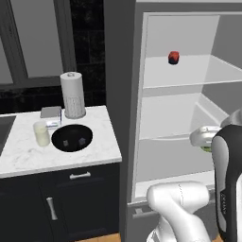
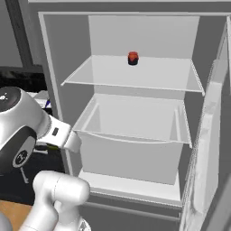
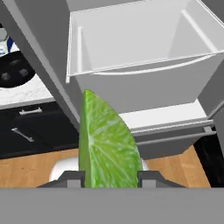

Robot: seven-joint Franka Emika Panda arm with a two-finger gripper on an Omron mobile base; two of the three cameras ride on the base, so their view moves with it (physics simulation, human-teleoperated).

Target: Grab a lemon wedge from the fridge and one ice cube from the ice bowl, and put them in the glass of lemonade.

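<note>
Lemon wedge [image 3: 106, 142] is clamped between the gripper [image 3: 109, 178] fingers, standing up from them, so it can be carried out of the fridge [image 2: 135, 113]. Glass of lemonade [image 1: 41, 133] and ice bowl [image 1: 72, 137] are set well off to the side on the counter [image 1: 94, 151], ice not yet fetched

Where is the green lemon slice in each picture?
Left base view: the bright yellow-green lemon wedge peeks out as a sliver near the right edge.
Right base view: the wedge is a small sliver on the left, below the middle.
Hand view: the wedge is big, bottom centre.
Shared landmark: the pale white fridge drawer.
</note>
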